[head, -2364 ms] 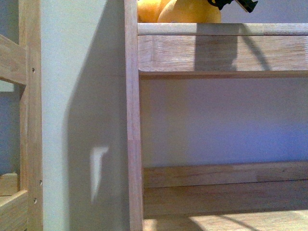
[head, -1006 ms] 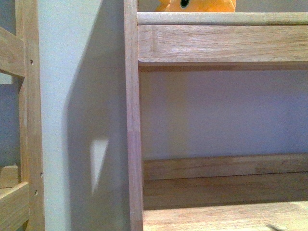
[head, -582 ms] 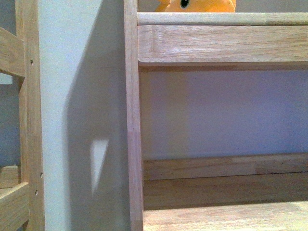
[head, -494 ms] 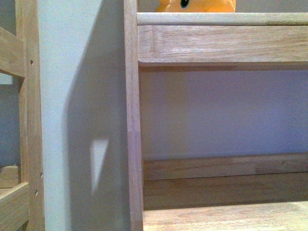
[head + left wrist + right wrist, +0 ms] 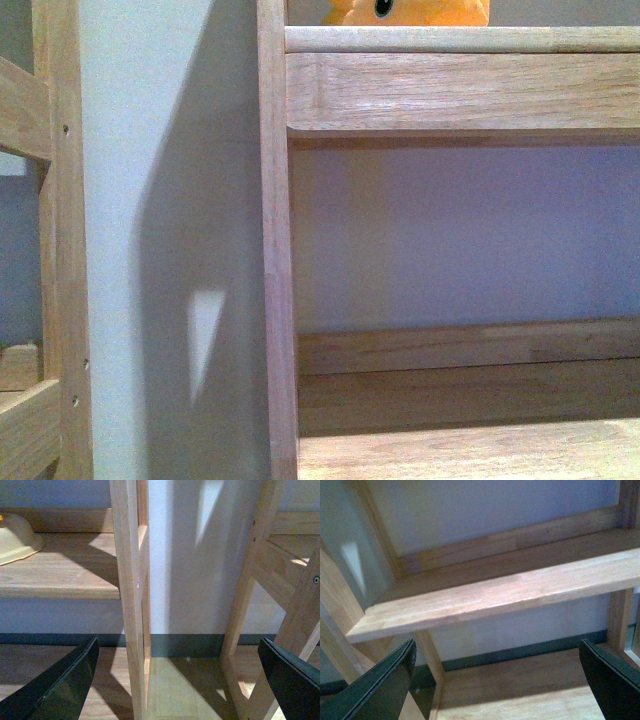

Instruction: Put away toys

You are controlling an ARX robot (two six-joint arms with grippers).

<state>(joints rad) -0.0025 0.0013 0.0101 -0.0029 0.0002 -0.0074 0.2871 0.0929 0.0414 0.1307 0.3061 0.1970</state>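
Up at twelve o'clock in the front view, the orange plush toy [image 5: 410, 11] sits on the top shelf [image 5: 460, 80] of the wooden rack, only its lower part showing. Below it, the lower shelf [image 5: 460, 450] holds nothing visible. Left gripper [image 5: 175, 680] and right gripper [image 5: 495, 680] both hang with fingers spread wide, holding nothing. A cream bowl [image 5: 17, 540] rests on a shelf at ten o'clock in the left wrist view.

Three close views, two wooden racks [image 5: 460, 90]
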